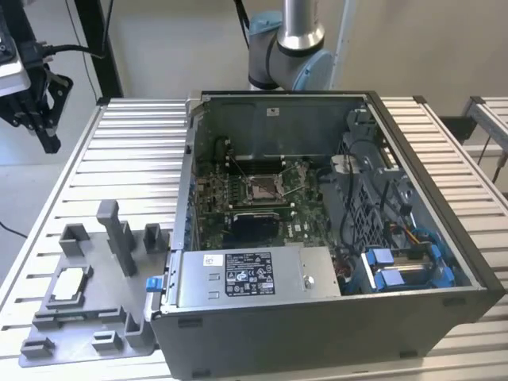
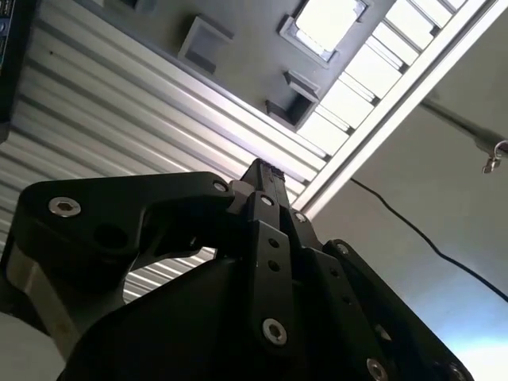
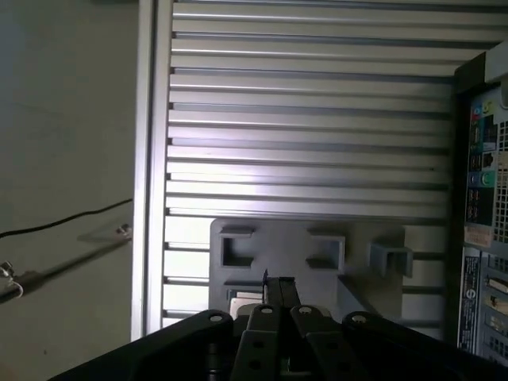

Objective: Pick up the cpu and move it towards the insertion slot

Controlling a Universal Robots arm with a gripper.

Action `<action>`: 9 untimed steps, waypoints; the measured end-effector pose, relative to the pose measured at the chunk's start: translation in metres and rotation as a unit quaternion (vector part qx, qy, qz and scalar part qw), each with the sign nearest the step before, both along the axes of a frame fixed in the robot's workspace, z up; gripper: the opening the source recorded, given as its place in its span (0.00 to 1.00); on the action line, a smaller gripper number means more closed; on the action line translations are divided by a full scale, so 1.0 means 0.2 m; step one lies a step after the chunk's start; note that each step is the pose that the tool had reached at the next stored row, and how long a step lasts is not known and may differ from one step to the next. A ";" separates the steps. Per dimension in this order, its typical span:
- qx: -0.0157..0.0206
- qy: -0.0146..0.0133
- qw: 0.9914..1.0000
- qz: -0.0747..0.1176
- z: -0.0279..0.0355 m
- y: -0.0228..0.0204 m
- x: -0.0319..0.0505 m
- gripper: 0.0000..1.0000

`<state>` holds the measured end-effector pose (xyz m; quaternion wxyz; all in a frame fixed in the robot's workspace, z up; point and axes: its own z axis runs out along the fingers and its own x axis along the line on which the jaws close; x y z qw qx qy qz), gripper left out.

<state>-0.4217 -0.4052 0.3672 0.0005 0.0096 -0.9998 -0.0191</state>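
Pincer (image 3: 278,283) high nr table edge (image 3: 151,198), cpu (image 1: 70,282) apart

Ribbed silver metal counter (image 1: 135,151): light/dark stripes all across. Matte mid-grey plastic tray (image 1: 95,313). Thin square cpu (image 1: 70,283): pale silvery-white. Big metal computer case (image 1: 317,341): dark grey. Circuit board (image 1: 305,218): green, w/ square metal-framed insertion slot (image 1: 262,188) greyish at centre. Plastic brackets (image 1: 401,268): bright blue. Matte black gripper (image 2: 262,168), silver screw heads.
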 end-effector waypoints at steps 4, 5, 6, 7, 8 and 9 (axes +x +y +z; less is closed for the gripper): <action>0.000 0.000 1.000 0.000 -0.001 0.000 -0.037 0.00; 0.000 0.000 1.000 0.000 -0.001 0.000 -0.048 0.00; 0.000 0.000 1.000 0.000 -0.001 0.000 -0.059 0.00; 0.000 0.000 1.000 0.000 -0.001 0.000 -0.070 0.00; 0.000 0.000 1.000 0.001 -0.001 0.000 -0.082 0.00; 0.000 0.000 1.000 0.001 -0.001 0.000 -0.093 0.00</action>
